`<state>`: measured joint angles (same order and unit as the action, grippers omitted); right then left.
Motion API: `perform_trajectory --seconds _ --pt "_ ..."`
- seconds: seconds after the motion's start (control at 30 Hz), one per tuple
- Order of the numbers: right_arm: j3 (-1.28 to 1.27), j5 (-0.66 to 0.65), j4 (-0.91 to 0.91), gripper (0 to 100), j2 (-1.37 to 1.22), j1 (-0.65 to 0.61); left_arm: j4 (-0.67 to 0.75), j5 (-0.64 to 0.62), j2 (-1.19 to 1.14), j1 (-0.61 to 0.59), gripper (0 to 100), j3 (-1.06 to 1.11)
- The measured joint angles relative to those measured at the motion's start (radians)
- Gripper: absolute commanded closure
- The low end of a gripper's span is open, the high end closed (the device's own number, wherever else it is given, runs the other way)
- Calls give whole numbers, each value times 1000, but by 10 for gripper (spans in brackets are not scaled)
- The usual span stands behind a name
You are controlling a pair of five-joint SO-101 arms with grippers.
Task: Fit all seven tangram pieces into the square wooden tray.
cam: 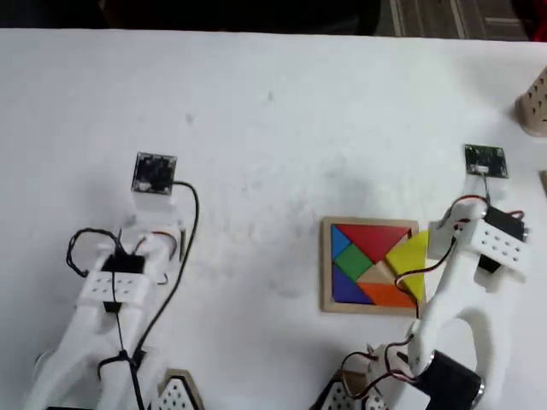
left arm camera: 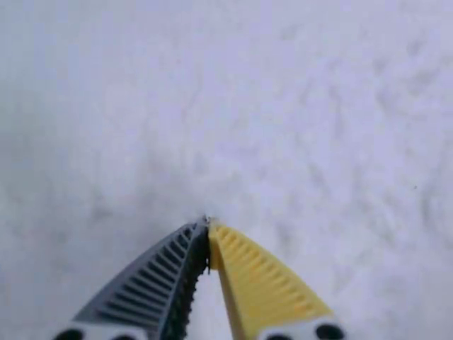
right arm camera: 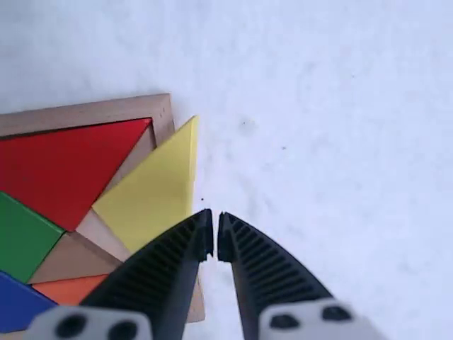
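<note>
The square wooden tray (cam: 326,265) lies right of centre. In it are a red triangle (cam: 369,237), a green piece (cam: 351,258), a blue piece (cam: 346,286), an orange piece (cam: 386,295) and a tan piece (cam: 376,273). A yellow triangle (cam: 410,256) rests tilted across the tray's right rim. In the right wrist view the yellow triangle (right arm camera: 152,188) overhangs the tray rim (right arm camera: 85,112) beside the red triangle (right arm camera: 64,166). My right gripper (right arm camera: 214,221) is shut and empty, just off the yellow piece's outer edge. My left gripper (left arm camera: 207,228) is shut over bare table, far left of the tray.
Small circuit boards with cables sit ahead of each arm (cam: 154,173) (cam: 485,160). A perforated wooden block (cam: 534,107) stands at the far right edge. Perforated bases (cam: 175,393) lie at the front edge. White table spreads between the arms.
</note>
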<state>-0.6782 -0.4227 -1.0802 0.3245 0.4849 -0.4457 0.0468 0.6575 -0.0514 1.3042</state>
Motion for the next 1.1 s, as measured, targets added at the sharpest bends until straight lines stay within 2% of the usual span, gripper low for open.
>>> perform_trajectory --seconds 0.23,0.4,0.63,0.97,1.1 --pt "25 0 127 981 -221 -21 0 2 0 0 977 0" --pt "92 -2 140 981 -348 -75 0 2 0 0 977 0" --pt "140 0 63 981 -361 -152 0 2 0 0 977 0" --pt "144 2 -43 981 -361 -153 0 2 0 0 977 0" --pt "144 0 -121 981 -295 -147 43 2 0 0 977 17"
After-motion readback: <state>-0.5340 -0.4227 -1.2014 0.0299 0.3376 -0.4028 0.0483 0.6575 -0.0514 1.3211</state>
